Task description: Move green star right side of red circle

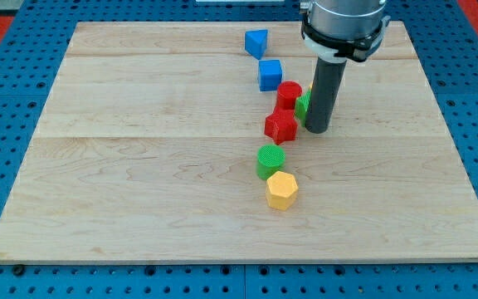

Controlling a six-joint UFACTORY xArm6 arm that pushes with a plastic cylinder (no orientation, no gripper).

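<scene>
The red circle (289, 94) stands on the wooden board (139, 166) a little right of centre, towards the view's top. The green star (303, 105) sits just to its lower right, touching it or nearly so. The star is largely hidden behind my rod, and only its left part shows. My tip (319, 130) rests on the board right against the star's right side, just right of the red star (281, 126).
A blue triangular block (256, 41) and a blue cube (270, 75) lie above the red circle. A green circle (270, 160) and a yellow hexagon (281, 190) lie below the red star. A sliver of yellow (311, 85) shows behind the rod.
</scene>
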